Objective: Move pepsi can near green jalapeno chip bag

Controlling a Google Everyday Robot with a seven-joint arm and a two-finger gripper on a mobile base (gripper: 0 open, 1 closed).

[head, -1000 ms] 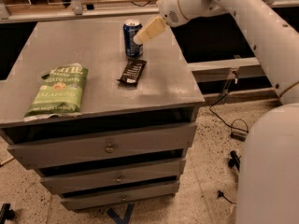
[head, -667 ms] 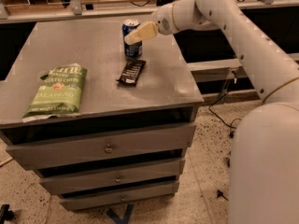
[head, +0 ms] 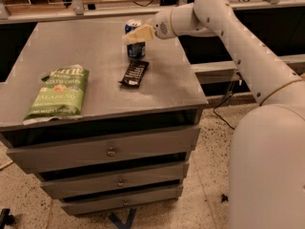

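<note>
The pepsi can (head: 136, 50), dark blue with a silver top, stands upright at the back middle of the grey cabinet top (head: 81, 42). My gripper (head: 137, 34) reaches in from the right and lies across the upper part of the can, hiding its middle. The green jalapeno chip bag (head: 58, 92) lies flat near the front left of the cabinet top, well to the left of and nearer than the can.
A flat black rectangular wrapper (head: 134, 73) lies just in front of the can. The cabinet has several drawers (head: 110, 151) below. My white arm (head: 238, 37) spans the right side. A rail and shelf run behind the cabinet.
My gripper has moved left and now lies over the can's upper part. The can, the wrapper and the chip bag have not moved.
</note>
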